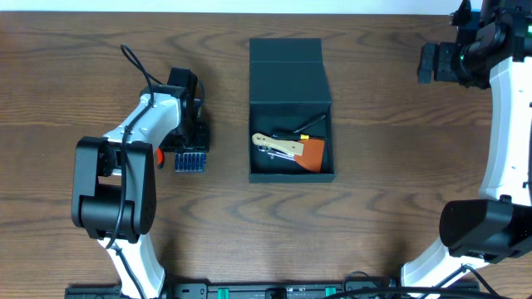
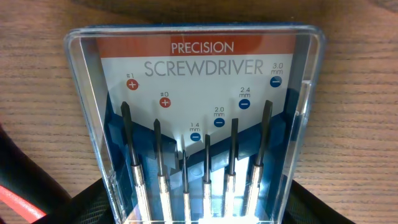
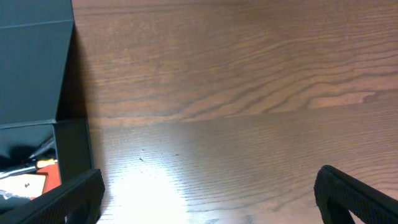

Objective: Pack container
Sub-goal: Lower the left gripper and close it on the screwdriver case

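Hands | left hand (image 1: pixel 189 148) clasps screwdriver case (image 2: pixel 199 124) | right hand (image 3: pixel 208 196) wide open

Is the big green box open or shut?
Open. The box has its lid folded back flat, and tools show inside.

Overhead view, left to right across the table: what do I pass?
First the screwdriver case → container → right hand. The left hand sits over the case, so its place in the order is unclear.
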### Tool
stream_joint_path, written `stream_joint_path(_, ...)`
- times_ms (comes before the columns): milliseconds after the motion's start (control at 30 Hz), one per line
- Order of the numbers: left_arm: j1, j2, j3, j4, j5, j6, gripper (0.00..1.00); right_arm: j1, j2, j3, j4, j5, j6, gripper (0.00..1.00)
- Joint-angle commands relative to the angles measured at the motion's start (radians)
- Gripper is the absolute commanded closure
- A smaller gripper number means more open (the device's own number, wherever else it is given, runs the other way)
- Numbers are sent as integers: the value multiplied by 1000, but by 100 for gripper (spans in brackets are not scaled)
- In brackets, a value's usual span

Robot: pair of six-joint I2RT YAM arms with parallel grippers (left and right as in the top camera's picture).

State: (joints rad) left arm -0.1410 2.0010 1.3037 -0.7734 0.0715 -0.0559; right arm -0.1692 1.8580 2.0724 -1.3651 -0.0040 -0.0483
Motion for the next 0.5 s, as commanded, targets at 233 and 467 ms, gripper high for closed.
stream_joint_path(233, -1, -40, -23, -10, 23, -6, 48, 0, -4, -5, -2, -1, -13, 1)
stream_joint_path(467, -1, -154, -23, -49, 23, -5, 57, 0, -4, -5, -3, -1, -13, 1)
